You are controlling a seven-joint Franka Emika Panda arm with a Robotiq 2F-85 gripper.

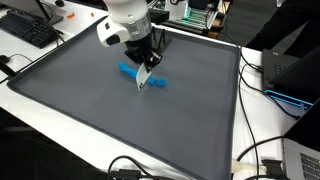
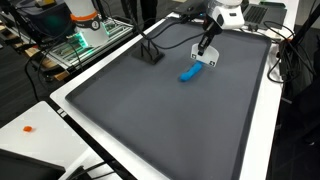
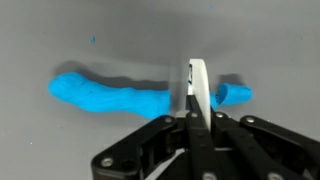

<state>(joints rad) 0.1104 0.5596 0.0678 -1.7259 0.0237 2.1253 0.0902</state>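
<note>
A white table (image 2: pixel 40 140) carries a wide grey mat (image 1: pixel 120 130) with a dark border, which fills most of both exterior views. A black keyboard (image 1: pixel 30 30) lies on the table beyond one corner of the mat. Over the far part of the mat the white robot arm (image 1: pixel 125 20) reaches down, and its black gripper (image 1: pixel 146 66) points at the mat surface. The gripper's jaws are clenched on a thin white blade (image 3: pixel 198 85), gripping it by its flat sides so that it sticks out past the fingertips (image 3: pixel 186 122) toward the mat. In the wrist view the gripper (image 3: pixel 198 120) comes in from the bottom edge, and the blade stands edge-on across a roll of blue dough (image 3: pixel 110 95). The roll lies flat on the mat directly beneath the gripper, well away from the mat's borders in an exterior view (image 2: pixel 190 72). The blade meets it near one end, so a long, slightly bent stretch runs off to one side and two short cut pieces sit on the other. Whether the blade has gone fully through the dough cannot be told. In an exterior view the blade (image 1: pixel 142 81) shows as a pale sliver between the long part and the two short pieces of the roll (image 1: pixel 127 70). A tiny blue speck (image 3: pixel 93 40) lies on the mat just beyond the long stretch.
</note>
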